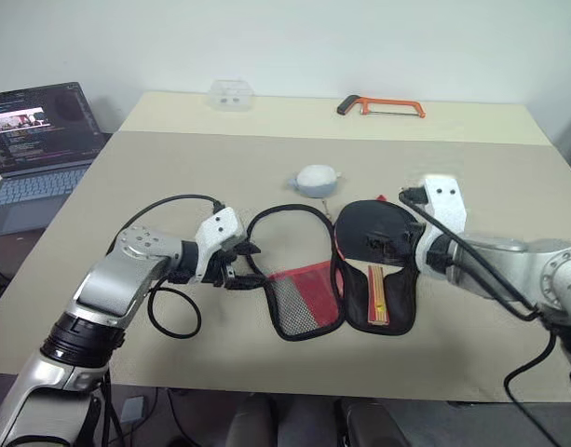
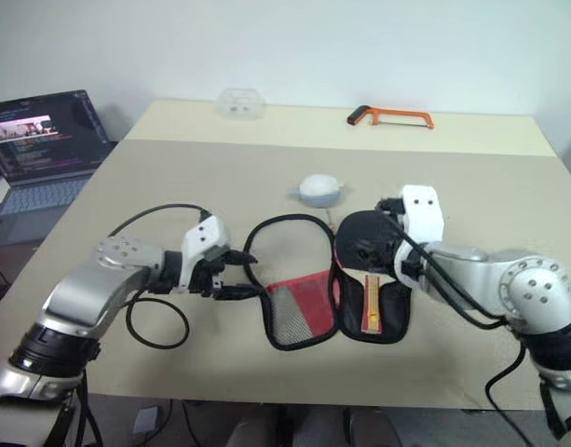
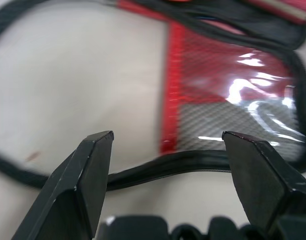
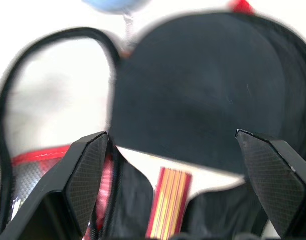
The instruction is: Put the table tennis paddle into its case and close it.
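Risk: the black-rubber table tennis paddle with a striped wooden handle (image 2: 367, 270) lies loose in the right half of the case, so when the cover swings over, I reckon it could slide and let the handle catch in the zip line.
Cause: the cover is floppy fabric; a pinch on its thin piping alone may slip, or drag the whole case across the beige table (image 1: 509, 233).
Second risk: the right gripper (image 4: 172, 165) hovers right above the paddle and could nudge it out of its seat if it dips.
Case: a soft paddle-shaped fabric pouch, black with a red lower part (image 1: 308, 289), lies opened flat near the middle of the table, front edge side; the left half shows red mesh and a grey woven panel, with black piping looping round.
Left gripper: its two black fingers (image 3: 88, 175) stand apart, empty, just at the piping of the left cover (image 3: 157, 167).
Right gripper: spread wide, holding nothing.
Stage: paddle is in; folding and zipping are not yet done.
Nearby: a small grey rounded pouch (image 1: 316, 178) sits just behind the case.
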